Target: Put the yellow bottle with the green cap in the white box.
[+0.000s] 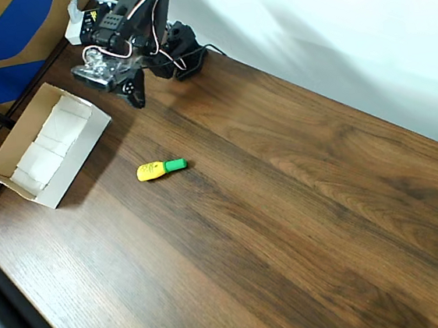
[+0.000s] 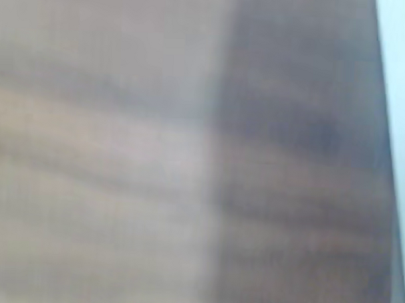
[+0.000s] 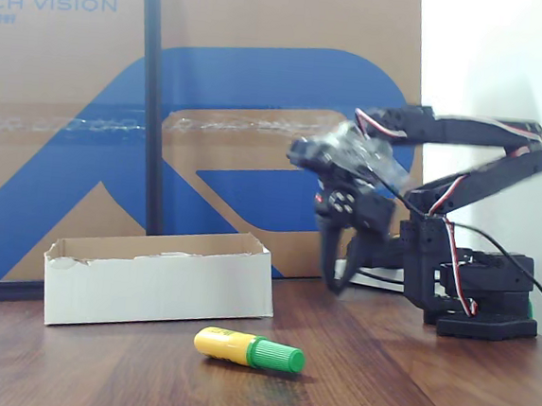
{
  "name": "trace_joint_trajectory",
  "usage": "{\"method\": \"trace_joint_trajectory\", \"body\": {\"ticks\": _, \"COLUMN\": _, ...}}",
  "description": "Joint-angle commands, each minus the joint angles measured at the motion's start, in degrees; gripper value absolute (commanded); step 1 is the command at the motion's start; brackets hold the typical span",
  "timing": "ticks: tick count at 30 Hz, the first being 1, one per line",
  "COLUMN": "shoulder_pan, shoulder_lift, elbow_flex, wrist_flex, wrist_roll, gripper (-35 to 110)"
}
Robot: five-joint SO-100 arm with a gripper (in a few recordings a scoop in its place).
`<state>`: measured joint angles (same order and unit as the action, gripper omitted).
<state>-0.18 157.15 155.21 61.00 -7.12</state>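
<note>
In the overhead view the yellow bottle (image 1: pixel 160 168) lies on its side left of centre on the wooden table (image 1: pixel 287 219), green cap toward the right. The white box (image 1: pixel 49 144) sits at the left edge, well apart from the bottle. The arm's end effector (image 1: pixel 135 94) hangs near the top, between box and arm base, holding nothing; its fingers are fully shut. In the fixed view the bottle (image 3: pixel 249 349) lies in front of the box (image 3: pixel 160 281), the end effector (image 3: pixel 337 266) at centre right. The wrist view is blurred wood.
</note>
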Motion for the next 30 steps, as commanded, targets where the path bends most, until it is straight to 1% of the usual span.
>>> {"method": "trace_joint_trajectory", "body": {"ticks": 1, "shoulder_pan": -1.1, "shoulder_lift": -4.7, "elbow_flex": -8.4, "wrist_flex": -0.9, "wrist_roll": -0.5, "gripper": 0}}
{"method": "trace_joint_trajectory", "body": {"ticks": 6, "shoulder_pan": -2.1, "shoulder_lift": -13.5, "elbow_flex": -16.8, "wrist_flex": -2.1, "wrist_roll": -0.4, "gripper": 0}}
{"method": "trace_joint_trajectory", "body": {"ticks": 10, "shoulder_pan": -4.0, "shoulder_lift": -20.9, "elbow_flex": -22.6, "wrist_flex": -5.8, "wrist_roll": -0.4, "gripper": 2}}
{"method": "trace_joint_trajectory", "body": {"ticks": 16, "shoulder_pan": -9.6, "shoulder_lift": -34.2, "elbow_flex": -33.6, "wrist_flex": -8.3, "wrist_roll": -0.9, "gripper": 5}}
{"method": "trace_joint_trajectory", "body": {"ticks": 23, "shoulder_pan": -16.9, "shoulder_lift": -45.7, "elbow_flex": -43.9, "wrist_flex": -10.8, "wrist_roll": -1.7, "gripper": 7}}
{"method": "trace_joint_trajectory", "body": {"ticks": 30, "shoulder_pan": -23.5, "shoulder_lift": -56.9, "elbow_flex": -49.4, "wrist_flex": -11.7, "wrist_roll": -4.6, "gripper": 14}}
